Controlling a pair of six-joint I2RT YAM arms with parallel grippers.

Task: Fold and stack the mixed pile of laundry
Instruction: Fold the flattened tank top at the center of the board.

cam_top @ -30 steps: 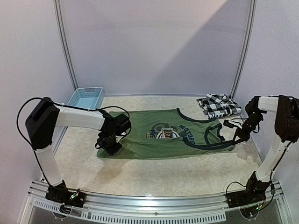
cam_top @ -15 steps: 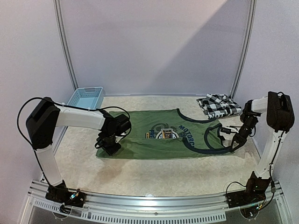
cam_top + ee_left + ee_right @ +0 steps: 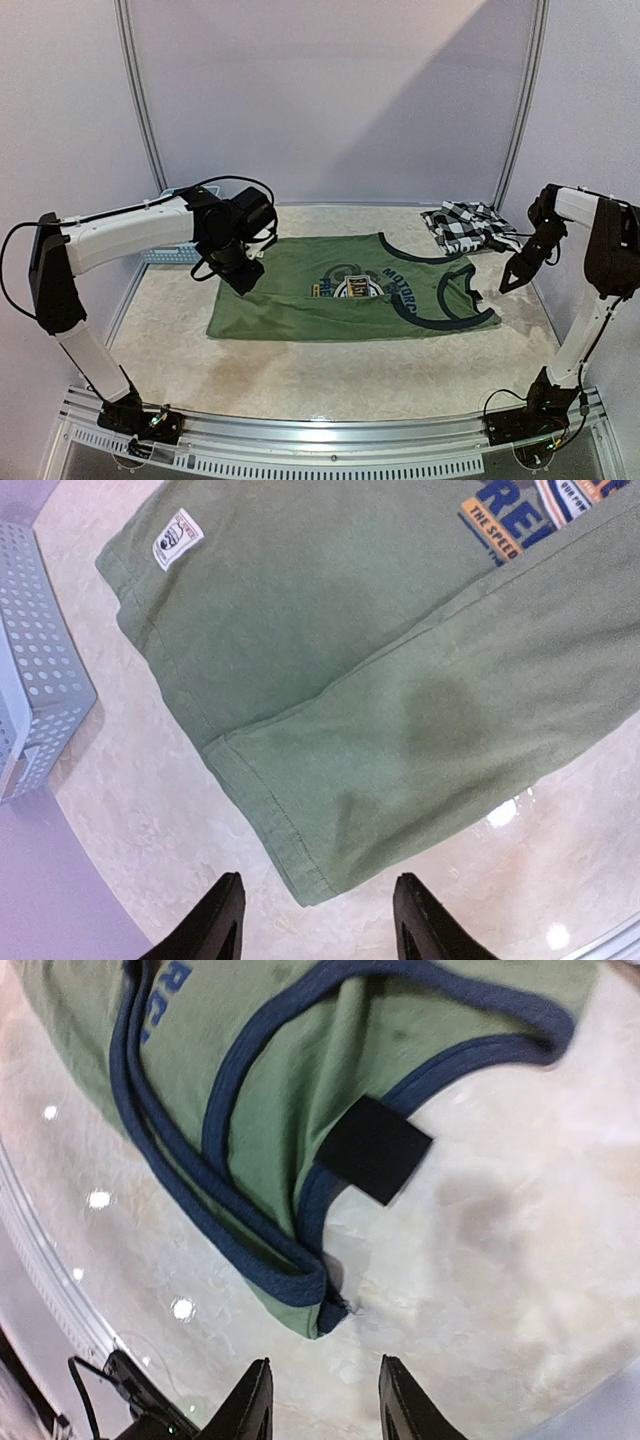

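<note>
The olive-green sleeveless shirt (image 3: 340,295) lies on the table, its near part folded up over itself, the emblem (image 3: 355,287) partly showing. The black-and-white checked shirt (image 3: 465,225) lies folded at the back right. My left gripper (image 3: 243,285) is open and empty, raised above the shirt's left hem; the hem corner (image 3: 310,885) shows between its fingertips (image 3: 222,920). My right gripper (image 3: 505,285) is open and empty, hovering just right of the shirt's shoulder straps (image 3: 300,1280).
A light blue lattice basket (image 3: 175,245) stands at the back left, partly hidden by my left arm; its wall shows in the left wrist view (image 3: 35,690). A black label (image 3: 372,1148) sits at the shirt's neckline. Metal rails frame the table's near edge (image 3: 330,440).
Both grippers have let go of the shirt and lifted away. My left arm swung up and back toward the basket. My right gripper rose to the right of the straps.
</note>
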